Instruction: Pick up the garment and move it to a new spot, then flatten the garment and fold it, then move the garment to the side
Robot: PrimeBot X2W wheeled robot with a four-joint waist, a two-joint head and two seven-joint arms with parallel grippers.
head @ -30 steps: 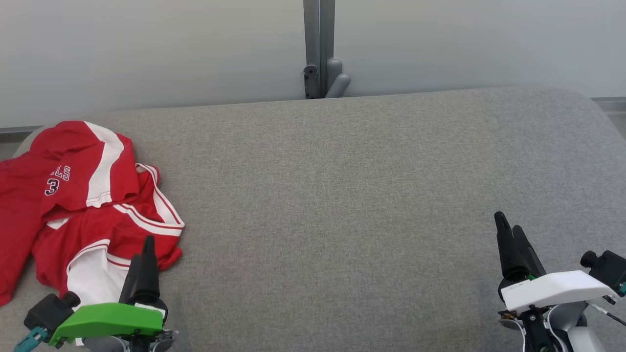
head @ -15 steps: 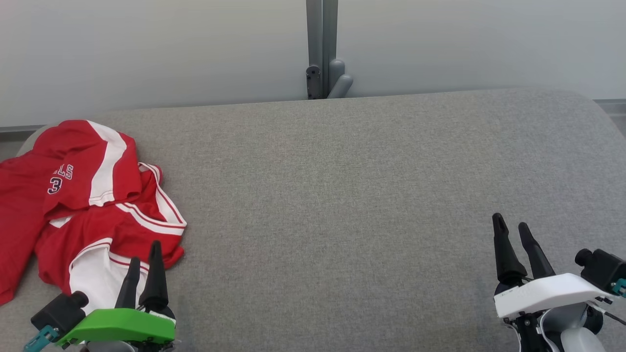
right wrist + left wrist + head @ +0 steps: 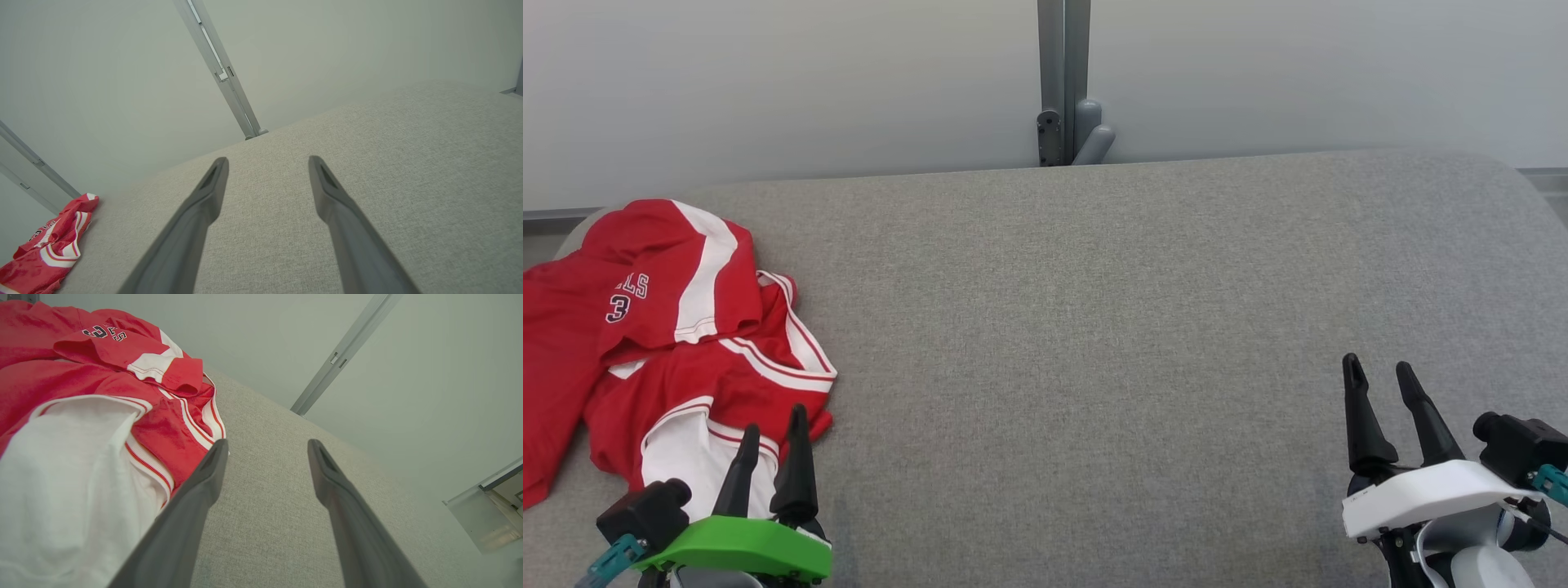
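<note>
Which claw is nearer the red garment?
The left claw, green-shelled, at the edge of the garment; the white-shelled right claw sits far across the grey cushion.

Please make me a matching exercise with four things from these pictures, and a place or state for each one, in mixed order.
Things
1. jersey
2. left hand
3. right hand
4. post

Places or states
a. open, over the bare grey surface at the right
b. upright, behind the far edge
c. crumpled, at the left end
d. open, at the jersey's near edge

Pairs: 1-c, 2-d, 3-a, 4-b
</note>
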